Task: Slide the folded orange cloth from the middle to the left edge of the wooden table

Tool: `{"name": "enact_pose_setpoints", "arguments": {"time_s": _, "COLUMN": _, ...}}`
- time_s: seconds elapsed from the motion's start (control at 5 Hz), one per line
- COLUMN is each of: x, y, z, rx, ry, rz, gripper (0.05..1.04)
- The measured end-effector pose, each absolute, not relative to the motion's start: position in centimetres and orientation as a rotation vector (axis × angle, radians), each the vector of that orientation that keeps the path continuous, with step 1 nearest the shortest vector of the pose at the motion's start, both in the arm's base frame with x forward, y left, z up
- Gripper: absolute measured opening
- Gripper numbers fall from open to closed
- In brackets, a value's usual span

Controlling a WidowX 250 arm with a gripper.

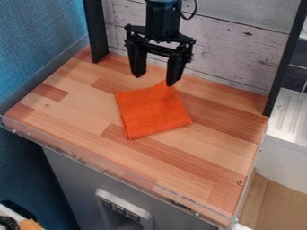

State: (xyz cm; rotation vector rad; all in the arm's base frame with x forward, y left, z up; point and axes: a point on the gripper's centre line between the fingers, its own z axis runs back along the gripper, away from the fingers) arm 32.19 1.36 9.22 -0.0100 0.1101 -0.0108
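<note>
We see one cloth, a bright orange, roughly square piece of soft textile [155, 111], and one black two-finger gripper [156, 80]. The cloth lies on one bench of striped, light and reddish-brown wood [72, 112]. We note its slightly textured surface, uneven outline and layered left edge, which suggests folding; its far corner rises to a small peak. The gripper hangs above the cloth's far edge, its jaws spread apart and holding nothing; one fingertip is at the peak, though we cannot tell whether they touch. Beyond the cloth we count one whitish, wood-grained panel [234, 51] and two black uprights, one to its left [96, 31] and one to its right [287, 58].
</note>
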Motion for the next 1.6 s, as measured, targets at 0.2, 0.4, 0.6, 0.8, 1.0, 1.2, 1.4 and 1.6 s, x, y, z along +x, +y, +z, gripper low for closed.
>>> {"name": "enact_pose_setpoints", "arguments": {"time_s": 0.2, "x": 31.7, "y": 1.4, "z": 8.1, "rx": -0.011, "ry": 0.108, "rz": -0.078, "gripper": 0.68}}
{"name": "enact_pose_setpoints", "arguments": {"time_s": 0.4, "x": 31.0, "y": 1.2, "z": 6.2, "rx": -0.011, "ry": 0.093, "rz": -0.197, "gripper": 0.38}}
{"name": "enact_pose_setpoints", "arguments": {"time_s": 0.6, "x": 30.3, "y": 0.8, "z": 4.9, "rx": -0.01, "ry": 0.034, "rz": -0.35, "gripper": 0.164}}
{"name": "enact_pose_setpoints", "arguments": {"time_s": 0.8, "x": 30.0, "y": 0.7, "z": 3.5, "rx": -0.003, "ry": -0.015, "rz": -0.488, "gripper": 0.067}}
{"name": "enact_pose_setpoints", "arguments": {"time_s": 1.0, "x": 29.8, "y": 0.2, "z": 2.6, "rx": 0.002, "ry": -0.049, "rz": -0.607, "gripper": 0.06}}
{"name": "enact_pose_setpoints", "arguments": {"time_s": 1.2, "x": 30.2, "y": 0.0, "z": 2.4, "rx": 0.006, "ry": -0.08, "rz": -0.7, "gripper": 0.059}}
{"name": "enact_pose_setpoints", "arguments": {"time_s": 1.4, "x": 30.1, "y": -0.2, "z": 1.8, "rx": -0.013, "ry": -0.066, "rz": -0.778, "gripper": 0.059}}
{"name": "enact_pose_setpoints", "arguments": {"time_s": 1.6, "x": 30.2, "y": 0.0, "z": 1.3, "rx": -0.036, "ry": -0.055, "rz": -0.826, "gripper": 0.059}}
